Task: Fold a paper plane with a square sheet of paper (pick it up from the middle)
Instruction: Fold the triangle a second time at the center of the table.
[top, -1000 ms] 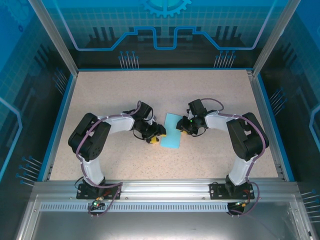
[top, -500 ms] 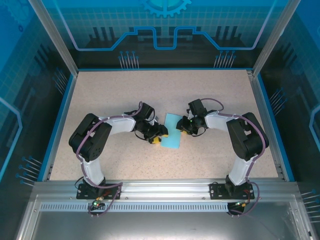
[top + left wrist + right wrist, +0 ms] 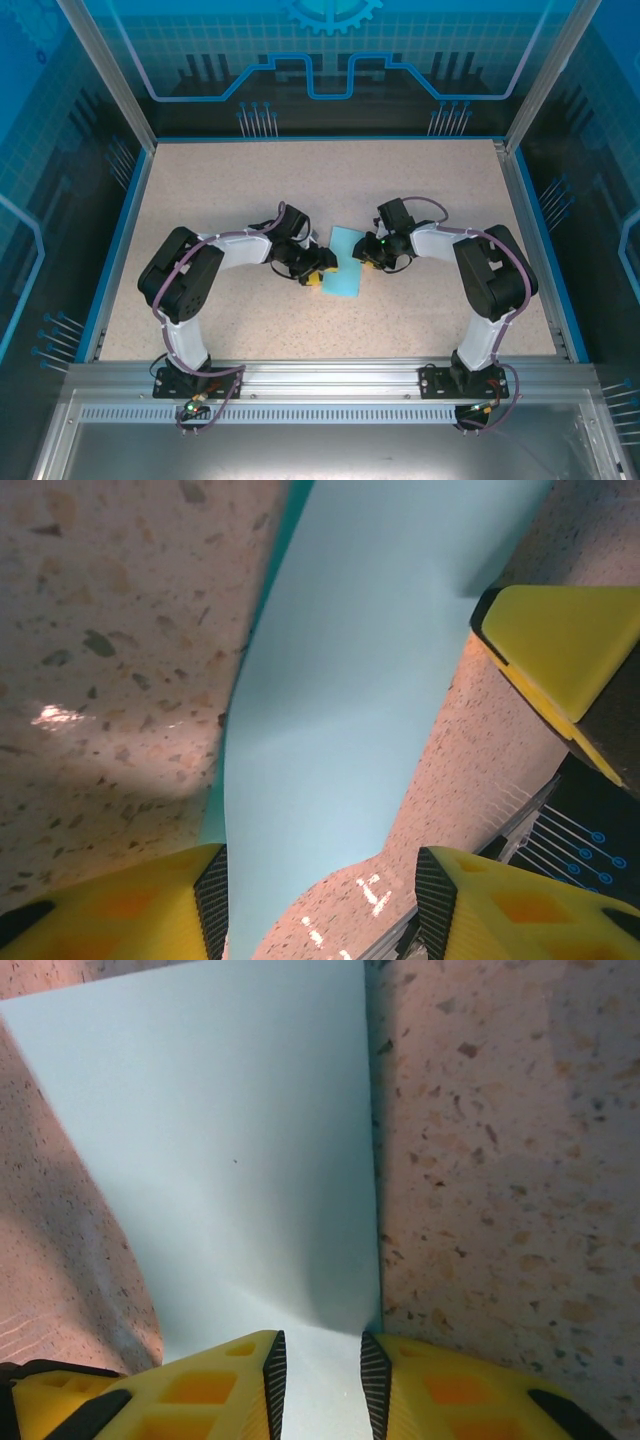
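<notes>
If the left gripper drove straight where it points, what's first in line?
The thin light-cyan square sheet of paper, lying between the left gripper's open jaws; past it probably the right gripper, depth unclear.

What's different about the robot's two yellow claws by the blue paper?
The left gripper has its jaws wide apart; the right gripper has its jaws close together, with a slim gap. The left gripper sits at the left edge of the square sheet of paper; the right gripper sits at its right edge, farther back. Both have yellow fingers with paper showing between them.
</notes>
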